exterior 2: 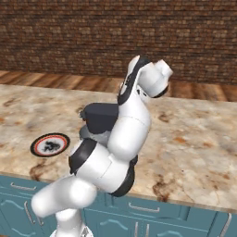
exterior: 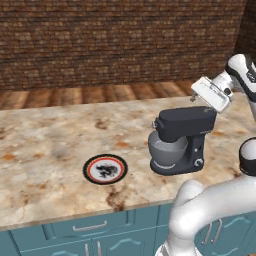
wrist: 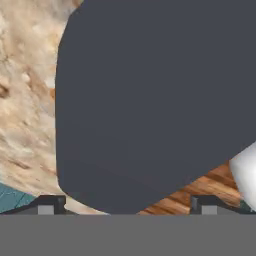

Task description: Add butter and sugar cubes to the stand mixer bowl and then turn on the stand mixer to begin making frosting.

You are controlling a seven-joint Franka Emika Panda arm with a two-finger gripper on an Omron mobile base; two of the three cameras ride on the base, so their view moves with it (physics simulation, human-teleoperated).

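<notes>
Stand mixer (exterior: pixel 182 140) upright on the marbled desk (exterior: pixel 45 145), its grey stand mixer bowl (exterior: pixel 167 150) seated under the tilting head. The pincer (wrist: pixel 128 204) hovers just above the head's rear right end, fingertips (wrist: pixel 48 204) spread wide apart, gripping nothing. A black-and-red-rimmed plate (exterior: pixel 105 169) lies to the mixer's left, near the desk's front edge.

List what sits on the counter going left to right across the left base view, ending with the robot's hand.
Black-and-red-rimmed plate → stand mixer bowl → stand mixer → gripper, hovering just above the mixer's head at its right end, fingers spread apart in the hand view.
</notes>
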